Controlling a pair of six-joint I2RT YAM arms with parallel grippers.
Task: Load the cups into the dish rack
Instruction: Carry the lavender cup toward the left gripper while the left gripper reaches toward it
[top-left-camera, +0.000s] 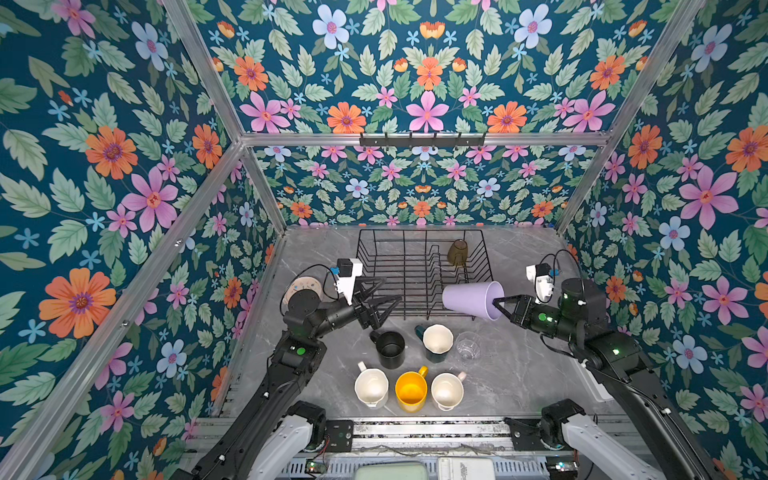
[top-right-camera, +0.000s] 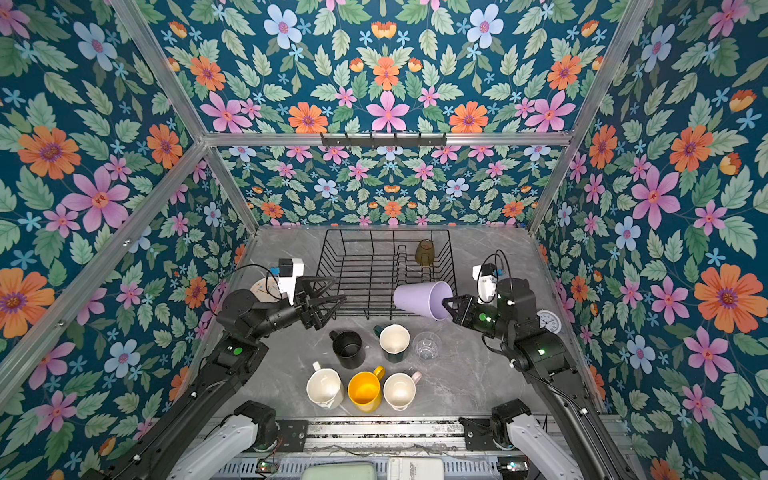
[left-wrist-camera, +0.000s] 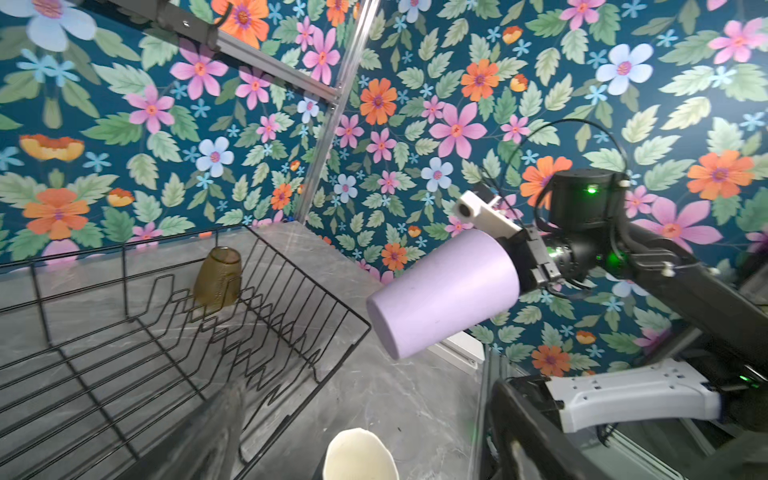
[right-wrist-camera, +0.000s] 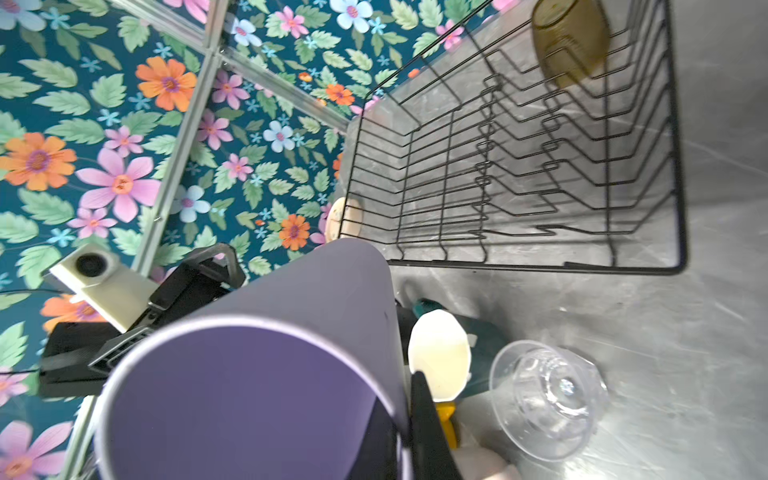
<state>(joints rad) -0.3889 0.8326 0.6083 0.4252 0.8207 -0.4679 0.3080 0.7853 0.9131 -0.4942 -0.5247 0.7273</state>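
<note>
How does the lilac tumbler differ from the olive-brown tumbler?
The lilac tumbler is opaque and looks larger; the olive-brown tumbler is translucent. The lilac tumbler lies tipped sideways in the air, its rim pinched by the right gripper; the olive-brown tumbler stands free inside the dish rack. Both have no handle.

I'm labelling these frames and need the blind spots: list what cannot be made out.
Round pink clock: in both top views, mostly behind the left arm; face unreadable.
Dark-green mug: left wrist view, cut off by the bottom edge.
Yellow mug: right wrist view, only a sliver shows past the lilac tumbler.
</note>
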